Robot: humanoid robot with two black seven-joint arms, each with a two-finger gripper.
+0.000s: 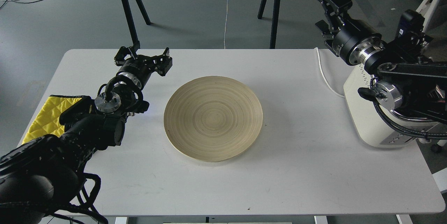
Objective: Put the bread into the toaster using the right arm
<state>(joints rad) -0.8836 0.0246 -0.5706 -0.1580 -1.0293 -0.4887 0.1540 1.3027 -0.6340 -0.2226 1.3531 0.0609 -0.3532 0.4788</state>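
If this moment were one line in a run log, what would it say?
bread: not visible | plate: empty | toaster: right table edge, partly hidden by arm | right gripper: raised | left gripper: open

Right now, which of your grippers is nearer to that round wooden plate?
Left. My left gripper hovers just beyond the plate's far-left rim; my right gripper is raised far off, over the table's far edge towards its right end.

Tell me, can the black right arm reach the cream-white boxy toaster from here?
Probably yes: the cream-white toaster sits right under the right arm, nothing else between, though the right gripper points away.
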